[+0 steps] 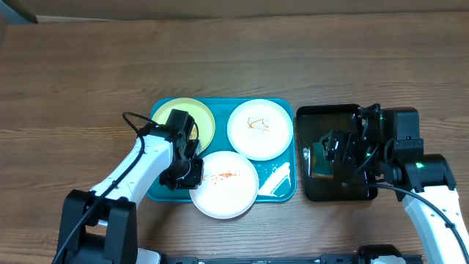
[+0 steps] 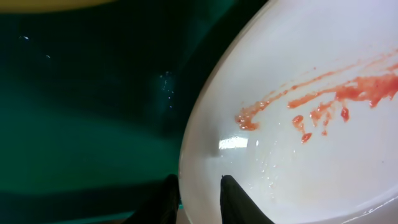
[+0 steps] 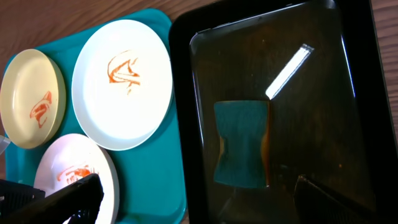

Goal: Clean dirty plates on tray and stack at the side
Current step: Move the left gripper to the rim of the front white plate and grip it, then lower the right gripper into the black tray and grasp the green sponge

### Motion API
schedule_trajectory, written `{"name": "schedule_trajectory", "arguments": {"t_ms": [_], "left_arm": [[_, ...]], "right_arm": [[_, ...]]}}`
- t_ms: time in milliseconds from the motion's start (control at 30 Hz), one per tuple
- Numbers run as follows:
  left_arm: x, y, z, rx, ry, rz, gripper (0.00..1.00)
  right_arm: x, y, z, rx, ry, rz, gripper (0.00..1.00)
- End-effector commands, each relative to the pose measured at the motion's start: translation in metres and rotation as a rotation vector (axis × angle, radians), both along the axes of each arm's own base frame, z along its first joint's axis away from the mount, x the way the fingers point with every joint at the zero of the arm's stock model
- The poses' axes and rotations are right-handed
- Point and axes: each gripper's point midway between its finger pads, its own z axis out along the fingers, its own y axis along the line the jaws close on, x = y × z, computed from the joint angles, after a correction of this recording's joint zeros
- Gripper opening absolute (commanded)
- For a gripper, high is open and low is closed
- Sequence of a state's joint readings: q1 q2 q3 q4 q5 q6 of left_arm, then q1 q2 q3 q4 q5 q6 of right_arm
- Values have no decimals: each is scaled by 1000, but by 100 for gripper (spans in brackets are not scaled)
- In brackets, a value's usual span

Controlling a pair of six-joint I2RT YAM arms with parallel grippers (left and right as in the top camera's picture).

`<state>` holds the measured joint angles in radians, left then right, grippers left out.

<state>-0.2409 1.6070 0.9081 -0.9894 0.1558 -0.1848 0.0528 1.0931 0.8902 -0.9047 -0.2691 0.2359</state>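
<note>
1. Worktop (image 1: 234,59): brown wood-grain surface carrying all items.

2. Tray (image 1: 286,165): teal, glossy, set centrally on the worktop. All three plates sit on it.

3. Black tray (image 1: 322,121): smaller, just beside the teal tray on its right-hand side. A strip of light reflects in its base.

4. Far white plate (image 1: 260,129): lies flat in the far right part of the teal tray, with an orange squiggle near its centre.

5. Near white plate (image 1: 224,183): at the front of the teal tray, its edge overhanging the tray's near rim. Red-orange streaks cross its face. It touches or slightly overlaps the far white plate; which one cannot be told.

6. Yellow plate (image 3: 31,106): in the far left corner of the teal tray, partly covered by the left arm in the overhead view. It has an orange smear at its centre.

7. Sponge (image 3: 242,143): green, lying flat in the left part of the black tray.

8. Left claw (image 2: 199,186): part open around the near white plate at its left rim, one finger outside the rim and one on the plate's face.

9. Right claw (image 3: 199,205): released, fingers spread wide, above the black tray with the sponge ahead of it. It carries nothing.
</note>
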Motion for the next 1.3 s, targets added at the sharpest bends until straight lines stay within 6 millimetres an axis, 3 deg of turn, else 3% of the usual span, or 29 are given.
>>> {"name": "schedule_trajectory", "arguments": {"t_ms": [0, 233, 633, 667, 700, 900, 1000, 1033, 1133, 1267], "left_arm": [[3, 0, -1, 11, -4, 5, 27], [-6, 2, -9, 17, 15, 16, 29], [-5, 0, -18, 1, -3, 32, 4], [-4, 0, -18, 2, -8, 49, 4], [-2, -1, -18, 2, -13, 68, 4], [5, -6, -18, -23, -34, 108, 4], [8, -9, -18, -37, -41, 108, 4], [8, -12, -17, -52, -43, 109, 4], [9, -13, -17, -58, -45, 109, 4], [10, -13, -17, -59, -48, 109, 4]], "right_arm": [[4, 1, 10, 11, -23, -1, 100], [1, 1, 8, 10, -6, 0, 100], [2, 1, 8, 11, -11, -1, 100], [2, 1, 8, 11, -11, 0, 91], [2, 1, 8, 9, -9, 3, 72], [-1, 1, -12, 4, 83, 3, 40], [-1, 3, -28, -4, 144, 16, 40], [1, 4, -37, -27, 171, 24, 46], [4, 10, -50, -78, 193, 53, 49], [8, 8, -73, -248, 222, 70, 51]]}}
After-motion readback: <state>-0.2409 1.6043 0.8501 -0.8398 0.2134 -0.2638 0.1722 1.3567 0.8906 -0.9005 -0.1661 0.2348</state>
